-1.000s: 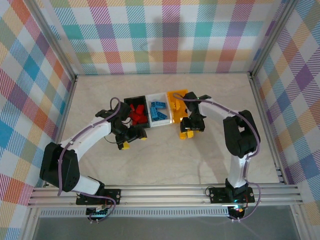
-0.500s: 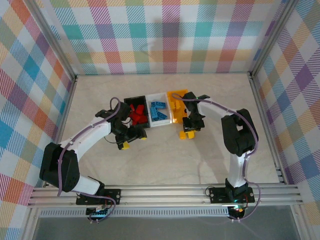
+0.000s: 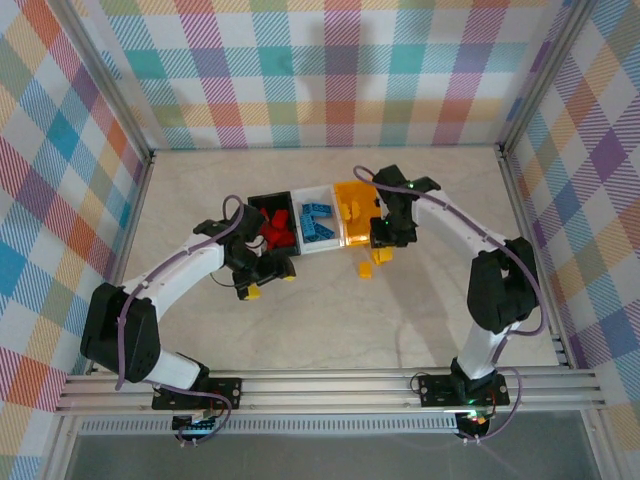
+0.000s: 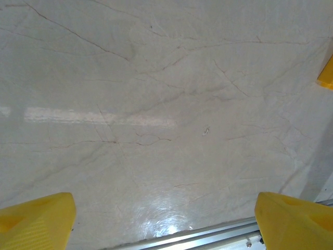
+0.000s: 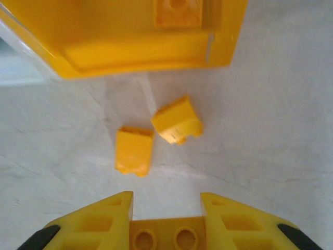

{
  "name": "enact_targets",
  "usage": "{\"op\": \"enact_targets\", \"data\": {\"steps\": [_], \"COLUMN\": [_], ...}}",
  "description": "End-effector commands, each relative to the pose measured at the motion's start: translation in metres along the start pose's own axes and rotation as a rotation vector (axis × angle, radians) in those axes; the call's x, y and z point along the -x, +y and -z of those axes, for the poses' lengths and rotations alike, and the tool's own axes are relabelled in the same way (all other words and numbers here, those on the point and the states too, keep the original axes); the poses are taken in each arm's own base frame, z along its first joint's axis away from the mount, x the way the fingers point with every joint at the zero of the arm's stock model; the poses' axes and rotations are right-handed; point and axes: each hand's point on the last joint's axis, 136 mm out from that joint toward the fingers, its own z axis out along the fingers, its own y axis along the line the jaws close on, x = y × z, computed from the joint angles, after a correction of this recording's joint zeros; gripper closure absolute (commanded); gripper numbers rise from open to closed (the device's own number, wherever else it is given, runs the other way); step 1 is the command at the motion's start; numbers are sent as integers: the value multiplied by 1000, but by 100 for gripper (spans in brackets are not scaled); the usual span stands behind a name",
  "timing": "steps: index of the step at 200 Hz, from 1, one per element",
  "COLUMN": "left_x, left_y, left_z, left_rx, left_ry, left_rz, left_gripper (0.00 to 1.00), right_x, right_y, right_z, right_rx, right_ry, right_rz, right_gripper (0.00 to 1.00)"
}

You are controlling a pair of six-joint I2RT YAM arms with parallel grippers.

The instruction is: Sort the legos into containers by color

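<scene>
Red legos (image 3: 272, 228) sit in the black bin (image 3: 268, 197) and blue legos (image 3: 318, 222) in the white bin (image 3: 318, 247), so it's down to yellows. The right gripper (image 5: 165, 208) is clamped on a yellow brick (image 5: 165, 237) near the orange-yellow bin (image 5: 135, 52), while the left gripper (image 4: 165, 221) hangs wide apart over the bare table (image 4: 156, 78). The count: three bins, two loose yellow bricks (image 5: 134, 151) (image 5: 177, 121), one gripped, at least one binned; reds and blues too heaped to number.

White tubular left arm (image 3: 175, 268) and right arm (image 3: 455, 222), black-jointed, thin purple cables (image 3: 120, 340) ran along both — right gripper (image 5: 165, 203) had blocky yellow fingers (image 5: 99, 221).
</scene>
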Motion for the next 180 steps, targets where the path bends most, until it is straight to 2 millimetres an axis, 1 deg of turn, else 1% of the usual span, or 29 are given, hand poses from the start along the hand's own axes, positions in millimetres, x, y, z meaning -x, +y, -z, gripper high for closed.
{"op": "enact_targets", "data": {"steps": [1,32,50,54,74,91,97,107,120,132,144,159,171,180], "left_x": [-4,-12,-17,-18,-21,-23,-23,-23,-23,-21,-19,-16,-14,-12], "left_y": [-9,-12,-10,-9,-4,-2,-2,-2,-3,-5,-7,-10,-14,-16], "left_z": [-2,-4,-4,-4,-3,-2,-2,-3,-4,-5,-6,-7,-9,-10], "left_rx": [11,40,52,55,68,76,76,78,76,71,67,61,54,48], "left_ry": [13,23,32,34,39,44,45,48,50,50,49,48,48,47], "left_rz": [-41,-75,-79,-78,-75,-75,-77,-77,-80,-82,-88,-95,-101,-106], "left_gripper": [11,11,10,10,10,10,10,10,10,10,10,10,9,9], "right_x": [27,75,96,99,116,123,125,127,129,130,126,116,102,85], "right_y": [9,21,23,24,25,26,27,29,31,31,31,26,21,15], "right_z": [5,-6,-18,-24,-38,-48,-49,-49,-43,-31,-18,0,11,13], "right_rx": [26,30,27,24,20,17,19,24,35,39,36,25,16,7], "right_ry": [-24,-67,-65,-57,-59,-47,-49,-46,-57,-74,-79,-91,-85,-64], "right_rz": [-11,15,14,16,12,6,5,1,-4,-7,-3,8,13,12], "right_gripper": [72,72,72,72,71,66,64,60,57,54,52,50,49,49]}}
